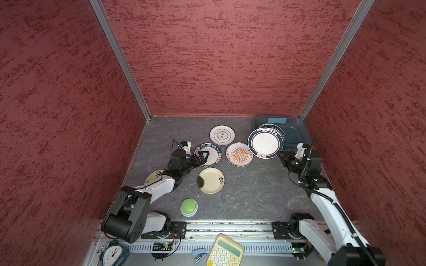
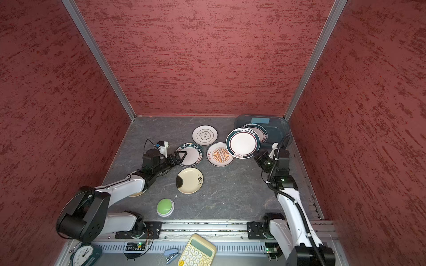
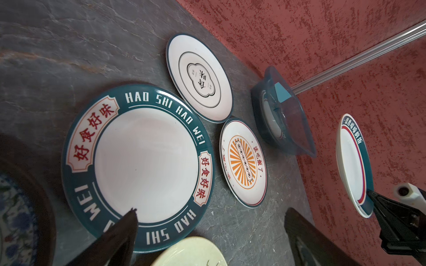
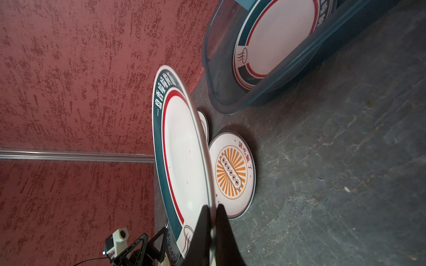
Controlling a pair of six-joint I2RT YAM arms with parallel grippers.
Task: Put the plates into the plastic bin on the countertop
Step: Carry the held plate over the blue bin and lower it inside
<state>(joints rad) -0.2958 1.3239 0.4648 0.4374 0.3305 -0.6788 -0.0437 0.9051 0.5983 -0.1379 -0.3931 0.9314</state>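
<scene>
A: What is the right end effector (image 4: pixel 212 207) doing?

B: It is pinching shut on the lip of the green-rimmed plate (image 1: pixel 265 142) and holding it clear of the bench (image 1: pixel 253 191); in both top views that plate is overlapping one corner of the plastic bin (image 1: pixel 295 134); I judge the lip is being used because a shallow plate is offering nothing else to clamp.

A: Is the bin offering room?

B: A stowed plate (image 4: pixel 276 34) is lying inside at that same end; the bin's other end is looking bare; the bin is sitting tight against the walls, so any approach is probably coming from its open bench side, with the held plate's free edge needing to clear the rim.

A: And the left end effector (image 1: pixel 203 158)?

B: Its jaws are standing wide over the HAO SHI plate (image 3: pixel 145 161), gripping nothing; that plate is lying well apart from the bin; the sunburst plate (image 1: pixel 239 154) is lying near the bin; the cream plate (image 1: pixel 211 180) is lying farther off.
</scene>
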